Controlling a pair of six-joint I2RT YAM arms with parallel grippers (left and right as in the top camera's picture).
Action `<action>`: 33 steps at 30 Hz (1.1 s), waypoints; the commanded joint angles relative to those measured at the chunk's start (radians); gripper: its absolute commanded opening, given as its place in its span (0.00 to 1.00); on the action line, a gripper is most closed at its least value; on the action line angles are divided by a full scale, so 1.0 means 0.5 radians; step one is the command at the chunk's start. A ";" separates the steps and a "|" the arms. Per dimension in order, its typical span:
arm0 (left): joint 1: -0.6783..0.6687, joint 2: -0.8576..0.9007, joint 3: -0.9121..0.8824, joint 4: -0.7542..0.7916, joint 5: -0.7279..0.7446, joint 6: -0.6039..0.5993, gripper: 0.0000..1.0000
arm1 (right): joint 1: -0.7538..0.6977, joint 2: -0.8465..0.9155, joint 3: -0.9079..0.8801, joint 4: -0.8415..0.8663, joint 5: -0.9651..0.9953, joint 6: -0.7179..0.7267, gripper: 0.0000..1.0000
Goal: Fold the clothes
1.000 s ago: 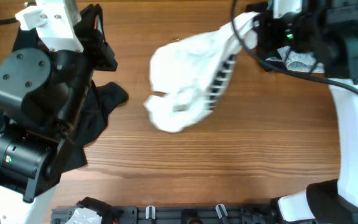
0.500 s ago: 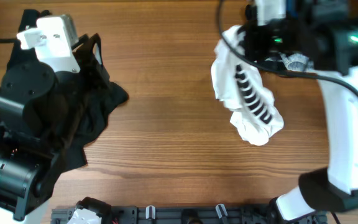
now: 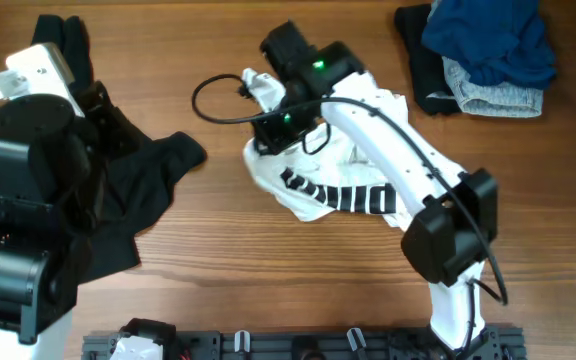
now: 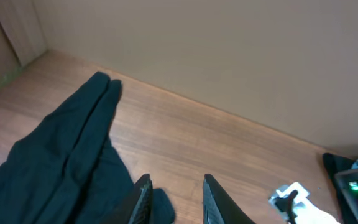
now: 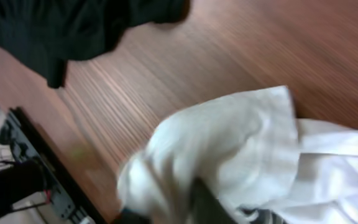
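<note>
Looking at the biggest stuff first: the wooden table (image 3: 268,290) is carrying everything, and the left arm (image 3: 28,200) is looming over its left side. It's covering a good chunk of the black garment (image 3: 158,180), which is lying crumpled underneath. My guess is that one's just waiting its turn.

The white T-shirt (image 3: 273,170) is sitting about mid-table, bunched up rather than flat, with its black block print (image 3: 348,197) showing along the near edge. The right arm (image 3: 388,150) is reaching across it from the near right, and the right gripper (image 3: 265,135) is sitting at the shirt's far-left edge. I'm guessing it's working that edge to drag the thing out flat, since nothing's foldable while it's wadded like that. A spare pile (image 3: 483,50) of blue, grey and dark clothes is sitting at the far right, well apart from the action.

Jaws: the left gripper (image 4: 176,199) is showing its fingers a little apart with bare wood between them, gripping nothing as far as I can see. For the right one, the wrist view is smearing badly and white cloth is bunching over the fingers, so I can't tell whether it's pinching or letting go.

Hidden bits: the right arm is covering part of the print, no collar or sleeves are standing out, and the frame is cutting off the spare pile.
</note>
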 commanded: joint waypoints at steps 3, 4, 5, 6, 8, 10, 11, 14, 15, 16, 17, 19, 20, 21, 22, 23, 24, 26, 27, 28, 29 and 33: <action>0.013 0.137 0.014 -0.039 0.227 -0.031 0.27 | -0.066 -0.050 0.068 0.044 -0.095 0.007 0.79; 0.013 0.177 0.011 -0.053 0.311 -0.031 0.27 | -0.129 -0.072 0.091 0.037 -0.096 0.008 0.79; 0.013 0.228 0.008 -0.077 0.407 -0.029 0.28 | -0.190 -0.093 0.101 0.031 -0.096 0.014 0.80; 0.012 0.297 0.008 -0.113 0.495 -0.028 0.29 | -0.279 -0.121 0.101 0.022 -0.096 0.021 0.82; 0.011 0.472 0.008 -0.209 0.661 -0.012 0.32 | -0.436 -0.145 0.101 -0.017 -0.096 0.014 0.83; 0.007 0.642 0.008 -0.301 0.738 0.005 0.35 | -0.539 -0.144 0.101 -0.055 -0.082 0.002 0.83; 0.007 0.759 0.007 -0.346 0.816 0.101 0.37 | -0.600 -0.141 0.100 -0.078 -0.047 0.000 0.83; -0.007 1.094 0.007 -0.452 1.019 0.381 0.47 | -0.715 -0.142 0.100 -0.106 0.043 -0.002 0.84; -0.018 1.186 0.007 -0.472 1.067 0.459 0.49 | -0.741 -0.142 0.100 -0.107 0.058 -0.002 0.85; -0.037 1.297 0.007 -0.487 1.098 0.530 0.51 | -0.768 -0.141 0.099 -0.107 0.058 -0.005 0.86; -0.053 1.385 0.007 -0.492 1.097 0.574 0.52 | -0.788 -0.141 0.099 -0.106 0.058 -0.009 0.86; -0.101 1.563 0.007 -0.483 1.098 0.658 0.54 | -0.826 -0.141 0.099 -0.107 0.059 -0.043 0.87; -0.127 1.647 0.007 -0.467 1.097 0.688 0.55 | -0.837 -0.141 0.099 -0.107 0.059 -0.054 0.88; -0.157 1.714 0.007 -0.435 1.105 0.720 0.56 | -0.841 -0.138 0.098 -0.105 0.062 -0.055 0.90; -0.192 1.772 0.007 -0.404 1.106 0.756 0.57 | -0.841 -0.138 0.097 -0.103 0.073 -0.056 0.91; -0.225 1.817 0.007 -0.388 1.105 0.795 0.60 | -0.841 -0.138 0.092 -0.098 0.086 -0.056 0.91; -0.259 1.854 0.006 -0.385 1.104 0.832 0.64 | -0.841 -0.138 0.086 -0.099 0.090 -0.056 0.91; -0.310 1.907 0.006 -0.394 1.093 0.880 0.70 | -0.841 -0.138 0.084 -0.105 0.106 -0.056 0.91; -0.320 1.923 0.005 -0.400 1.082 0.887 0.72 | -0.841 -0.138 0.082 -0.106 0.127 -0.056 0.91; -0.320 1.929 0.005 -0.403 1.078 0.887 0.73 | -0.841 -0.138 0.082 -0.108 0.127 -0.063 0.92; -0.320 1.934 0.005 -0.408 1.072 0.887 0.73 | -0.841 -0.138 0.077 -0.108 0.127 -0.062 0.92; -0.317 1.936 -0.053 -0.391 0.914 0.886 0.82 | -0.841 -0.138 0.045 -0.106 0.126 -0.092 0.92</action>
